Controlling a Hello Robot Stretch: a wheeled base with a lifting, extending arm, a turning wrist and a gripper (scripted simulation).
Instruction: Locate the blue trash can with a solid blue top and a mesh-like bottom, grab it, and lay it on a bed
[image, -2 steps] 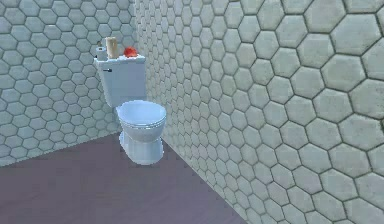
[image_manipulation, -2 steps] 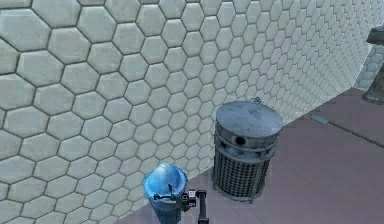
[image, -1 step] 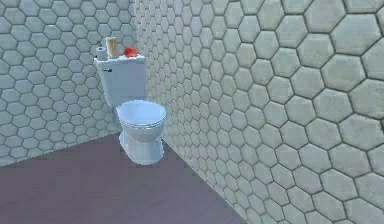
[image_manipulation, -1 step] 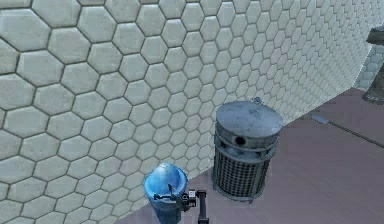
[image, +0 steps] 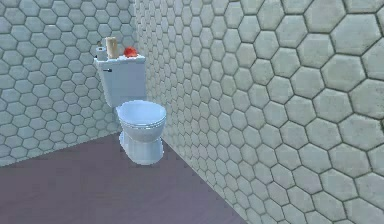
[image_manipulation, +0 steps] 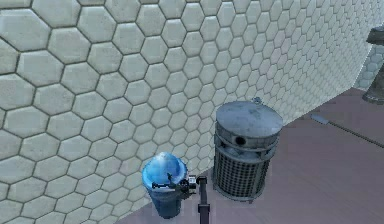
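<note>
Blue trash can (image_manipulation: 163, 186) stands on the floor (image_manipulation: 320, 165) in the arm side view, just left of a grey mesh bin (image_manipulation: 245, 150); jaws at it, their state and any hold impossible to tell. Forward view adds a white toilet (image: 140, 122)

Walls (image: 280, 90) were pale grey-green hexagon tile, floor (image: 90, 190) dull purple-brown. Toilet (image: 140, 125) was white with a bluish tint, red item (image: 113, 47) on its tank. Trash can (image_manipulation: 165, 180) was blue; bigger bin (image_manipulation: 245, 150) grey, mesh-patterned lower half.
</note>
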